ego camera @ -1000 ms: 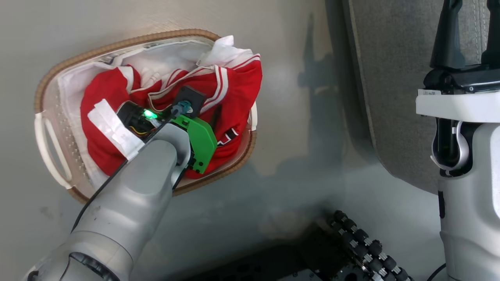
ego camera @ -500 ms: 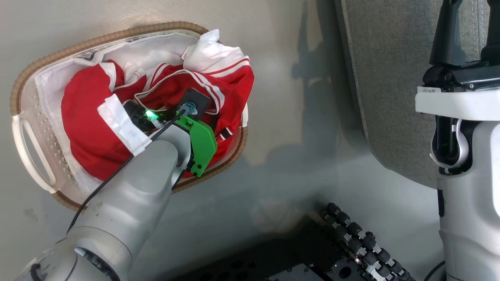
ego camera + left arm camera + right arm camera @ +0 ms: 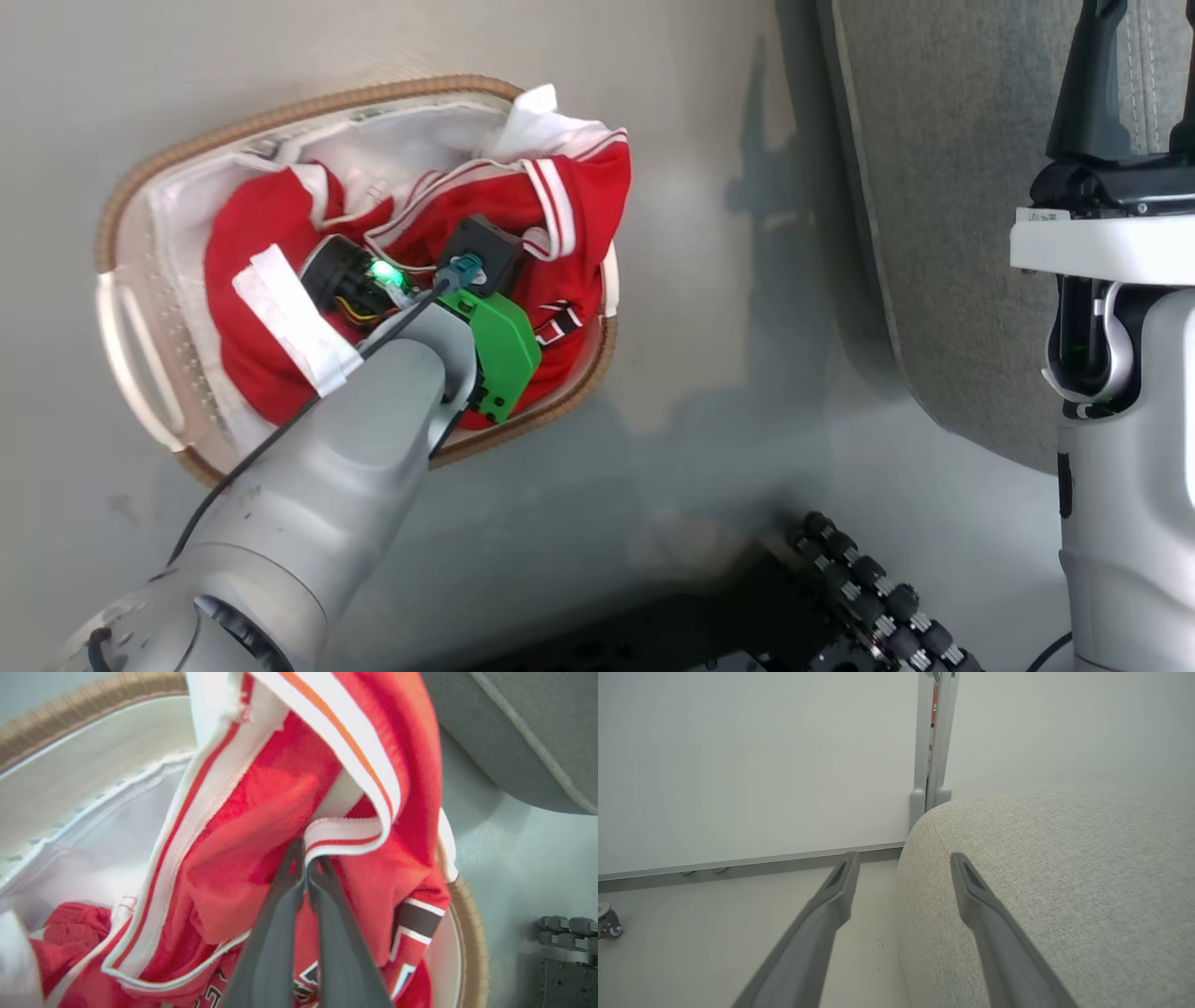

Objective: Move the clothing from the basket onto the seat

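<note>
The basket (image 3: pixel 280 110), white with a brown woven rim, stands on the floor at the left of the head view. Red clothing fills it: a jersey (image 3: pixel 579 187) with white and red trim lies bunched toward the right rim, and a plainer red piece (image 3: pixel 233 243) lies at the left. My left arm (image 3: pixel 373 420) reaches down into the basket. In the left wrist view my left gripper (image 3: pixel 306 858) is shut on the jersey's striped trim (image 3: pixel 345 833). The grey seat (image 3: pixel 962 187) is at the right. My right gripper (image 3: pixel 901 858) hangs open and empty at the seat's edge (image 3: pixel 1064 882).
A white liner (image 3: pixel 392 140) shows at the basket's far side. The pale floor (image 3: pixel 709 308) lies between basket and seat. My base's black rollers (image 3: pixel 878 597) sit at the bottom. In the right wrist view, a white wall panel with a grey post (image 3: pixel 931 742) stands behind the seat.
My left gripper has shut on the jersey's trim, and the cloth has bunched around it. The head camera swayed left and back. The right arm has stayed in place.
</note>
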Motion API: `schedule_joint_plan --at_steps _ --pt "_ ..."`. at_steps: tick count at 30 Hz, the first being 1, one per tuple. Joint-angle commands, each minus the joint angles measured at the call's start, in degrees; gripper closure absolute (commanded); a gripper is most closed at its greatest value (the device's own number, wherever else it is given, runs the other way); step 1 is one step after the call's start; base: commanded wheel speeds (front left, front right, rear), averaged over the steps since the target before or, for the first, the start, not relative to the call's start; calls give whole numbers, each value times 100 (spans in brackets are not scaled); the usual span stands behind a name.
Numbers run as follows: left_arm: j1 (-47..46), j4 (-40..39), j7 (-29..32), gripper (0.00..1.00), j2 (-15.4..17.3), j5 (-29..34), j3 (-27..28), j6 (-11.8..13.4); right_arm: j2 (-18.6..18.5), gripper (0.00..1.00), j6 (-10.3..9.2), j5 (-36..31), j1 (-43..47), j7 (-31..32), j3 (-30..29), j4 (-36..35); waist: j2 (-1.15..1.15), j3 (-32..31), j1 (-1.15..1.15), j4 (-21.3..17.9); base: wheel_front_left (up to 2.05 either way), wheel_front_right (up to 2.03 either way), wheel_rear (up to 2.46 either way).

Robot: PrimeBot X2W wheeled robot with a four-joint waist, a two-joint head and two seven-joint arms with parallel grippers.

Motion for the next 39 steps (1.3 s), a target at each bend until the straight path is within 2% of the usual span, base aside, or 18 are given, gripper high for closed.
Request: schedule_joint_plan --at_steps 1,10,16,22,33,39 --pt "125 -82 -93 100 1 -69 -32 -9 -22 0 -4 -69 123 -28 -34 53 0 -348 0 254 0 0 0" --pt "465 -920 -321 100 28 -326 36 -10 -23 0 -5 -435 614 -28 -210 386 0 -1545 0 788 0 0 0" --pt "810 -1880 -320 100 259 -244 374 -10 -25 0 -4 -606 1091 -28 -304 622 0 -2414 0 1084 0 0 0" --pt "979 -2522 -317 100 480 -193 554 -10 -25 0 -4 -669 1582 -28 -288 838 0 -3243 0 1262 0 0 0" --pt "355 -3067 -35 100 906 -395 480 -10 -23 0 -4 -621 2243 -28 -60 1142 0 -4480 0 1371 0 0 0" --pt "-83 -3417 345 100 1144 -606 480 -10 -23 0 -4 -639 2485 -28 26 1189 0 -4825 0 1379 0 0 0"
